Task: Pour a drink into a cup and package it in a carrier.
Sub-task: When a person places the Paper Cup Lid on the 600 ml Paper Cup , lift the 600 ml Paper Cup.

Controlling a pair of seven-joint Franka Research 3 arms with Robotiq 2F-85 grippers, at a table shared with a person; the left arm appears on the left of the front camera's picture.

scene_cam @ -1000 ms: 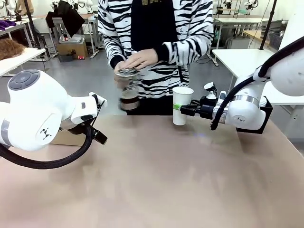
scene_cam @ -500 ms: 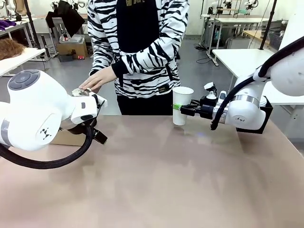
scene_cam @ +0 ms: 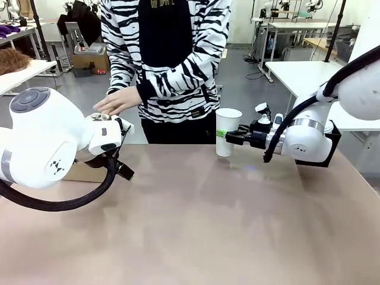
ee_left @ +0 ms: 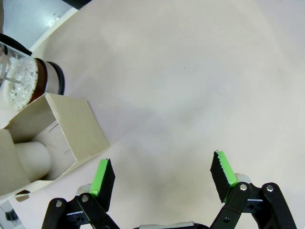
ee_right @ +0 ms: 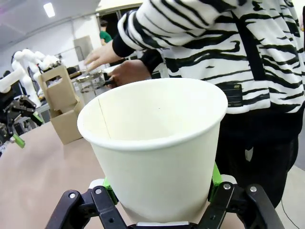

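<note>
- The table [scene_cam: 208,237] carries the whole job. The task's things sit at two ends of its far side, so a pour means bringing them together across the middle.
- The person [scene_cam: 169,53] stands at the far edge with one hand [scene_cam: 117,102] resting over the pitcher's top, just beyond the left arm [scene_cam: 41,142]. If that arm moves in now, it could strike the hand.
- The carrier [ee_left: 62,133] stands beside the left arm, with the pitcher just behind it. It is light cardboard, so a careless reach for the pitcher could shove or tip it. A pale rounded shape sits in one slot, possibly another cup, but the view is too partial to tell.
- The pitcher [ee_left: 21,81] shows the dark drink [ee_left: 41,83] low in its glass. Smooth glass may slip or twist in the pads if it is gripped off-centre.
- The cup [scene_cam: 227,132] is at the far right-centre edge, upright and empty inside. The right gripper [scene_cam: 227,136] is clamped around its lower half. Too firm a squeeze could buckle the paper wall once liquid adds weight. Any tilt during the pour would spill it.
- The left gripper [ee_left: 163,171] hangs over bare tabletop with its jaws spread wide and nothing between them. The carrier's corner lies just beside one pad [ee_left: 102,174], so a sideways move could catch it.
</note>
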